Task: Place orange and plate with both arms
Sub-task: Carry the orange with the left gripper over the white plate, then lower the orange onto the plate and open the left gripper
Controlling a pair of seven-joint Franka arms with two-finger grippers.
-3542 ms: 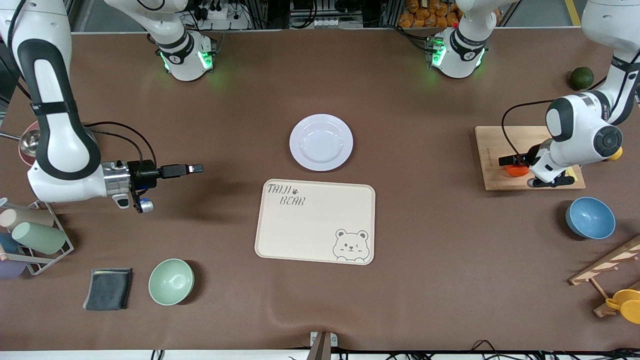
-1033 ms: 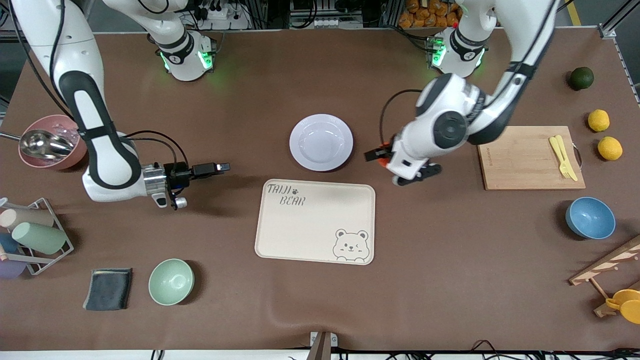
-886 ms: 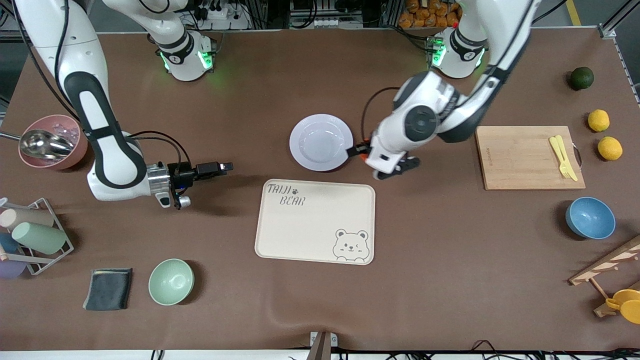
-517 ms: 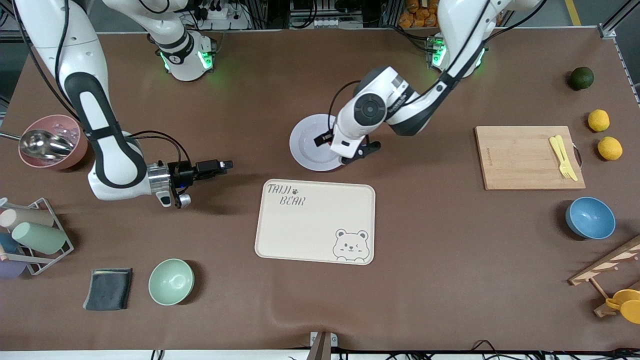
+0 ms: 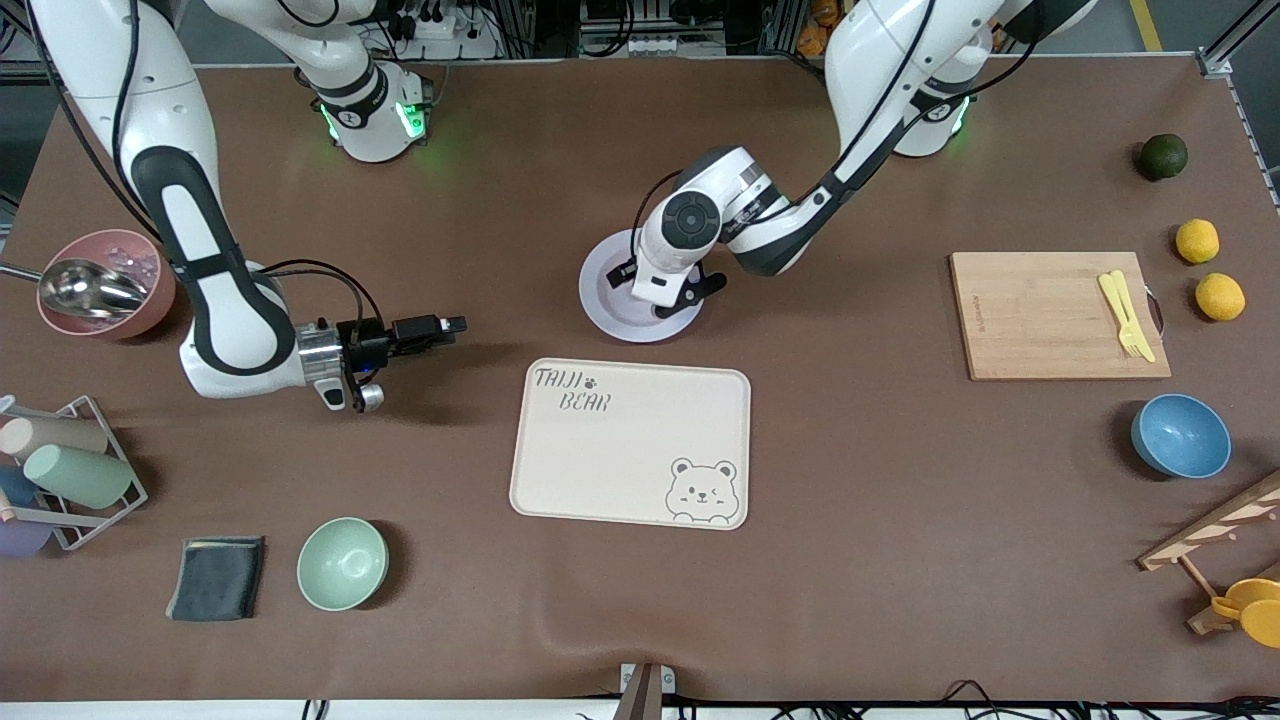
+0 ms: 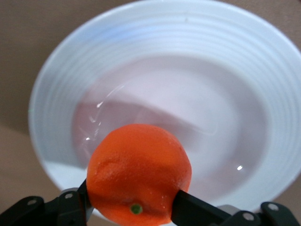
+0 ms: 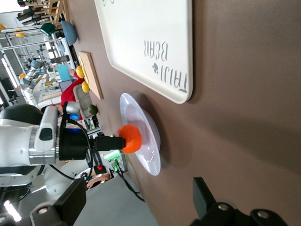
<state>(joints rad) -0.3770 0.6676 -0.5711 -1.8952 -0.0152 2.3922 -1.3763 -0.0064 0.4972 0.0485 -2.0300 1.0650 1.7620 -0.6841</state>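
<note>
The pale lavender-white plate (image 5: 607, 303) sits mid-table, just farther from the front camera than the bear tray (image 5: 630, 443). My left gripper (image 5: 655, 288) hangs over the plate, shut on the orange (image 6: 139, 174), which is a little above the plate's well (image 6: 188, 94). The left hand hides the orange in the front view. The right wrist view shows the orange (image 7: 130, 138) held over the plate (image 7: 149, 155). My right gripper (image 5: 447, 325) is open and empty, low over bare table toward the right arm's end, pointing at the plate.
A wooden cutting board (image 5: 1058, 315) with a yellow fork, two lemons (image 5: 1220, 296), a dark green fruit (image 5: 1163, 156) and a blue bowl (image 5: 1180, 435) are at the left arm's end. A green bowl (image 5: 342, 563), grey cloth (image 5: 216, 577), cup rack and pink bowl (image 5: 105, 290) are at the right arm's end.
My left gripper has carried the orange from the cutting board across to over the plate. My right gripper moved toward the plate, then held nearly still.
</note>
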